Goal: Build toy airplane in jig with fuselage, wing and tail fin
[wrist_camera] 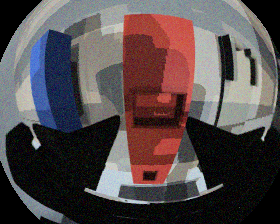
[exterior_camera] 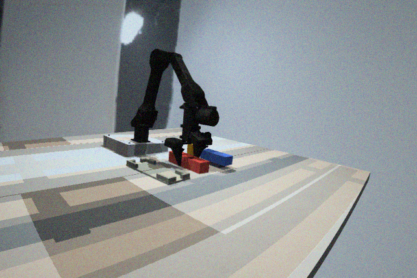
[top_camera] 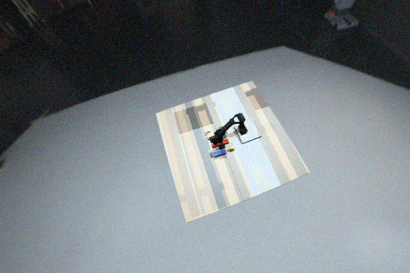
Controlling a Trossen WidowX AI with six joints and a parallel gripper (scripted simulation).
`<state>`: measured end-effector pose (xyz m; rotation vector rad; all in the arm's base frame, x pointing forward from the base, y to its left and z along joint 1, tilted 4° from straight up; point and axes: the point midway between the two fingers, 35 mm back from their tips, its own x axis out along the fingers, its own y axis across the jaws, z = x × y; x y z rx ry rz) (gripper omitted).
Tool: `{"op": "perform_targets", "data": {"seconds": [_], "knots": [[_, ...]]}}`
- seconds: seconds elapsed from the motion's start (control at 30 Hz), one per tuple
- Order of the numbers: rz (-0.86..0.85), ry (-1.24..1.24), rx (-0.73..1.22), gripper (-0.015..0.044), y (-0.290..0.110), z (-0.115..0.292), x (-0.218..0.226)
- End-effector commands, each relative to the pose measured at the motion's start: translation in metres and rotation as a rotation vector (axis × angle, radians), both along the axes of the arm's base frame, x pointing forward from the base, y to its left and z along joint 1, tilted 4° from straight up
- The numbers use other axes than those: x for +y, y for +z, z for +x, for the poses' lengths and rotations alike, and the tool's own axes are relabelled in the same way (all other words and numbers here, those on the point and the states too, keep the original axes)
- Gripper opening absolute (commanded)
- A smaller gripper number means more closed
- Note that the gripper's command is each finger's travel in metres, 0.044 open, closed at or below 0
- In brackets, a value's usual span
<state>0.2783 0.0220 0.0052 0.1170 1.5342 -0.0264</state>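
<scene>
The red fuselage (top_camera: 225,141) (exterior_camera: 201,165) (wrist_camera: 158,55) lies on the table, with its larger socket and small tail socket facing up in the wrist view. My gripper (top_camera: 220,143) (exterior_camera: 189,160) (wrist_camera: 153,120) is open, its fingers down on either side of the fuselage, close to its sides. The blue wing (top_camera: 219,152) (exterior_camera: 217,158) (wrist_camera: 58,80) lies beside it, on the side away from the jig. The yellow tail fin (top_camera: 231,148) (exterior_camera: 189,149) stands near the fuselage's tail end, hidden in the wrist view. The grey-green jig (exterior_camera: 166,178) (wrist_camera: 243,80) holds no part.
The robot's base box (top_camera: 249,136) (exterior_camera: 117,145) stands behind the parts. The jig's raised cradle blocks lie close to the finger on that side. The wing lies near the other finger. The patterned table's edge (exterior_camera: 338,226) shows at the right in the exterior view.
</scene>
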Motion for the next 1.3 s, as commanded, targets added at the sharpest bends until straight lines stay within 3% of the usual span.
{"op": "perform_targets", "data": {"seconds": [0.0,0.1,0.37,0.57,1.27], "knots": [[0.006,-0.004,0.005,0.0282,-0.002,-0.002,0.001],[0.006,-0.004,0.005,0.0204,-0.002,-0.002,0.001],[0.006,-0.004,0.005,0.0150,-0.002,-0.002,0.001],[0.006,-0.004,0.005,0.0000,0.008,0.001,0.000],[0.006,-0.004,0.004,0.0000,0.072,0.005,-0.004]]}}
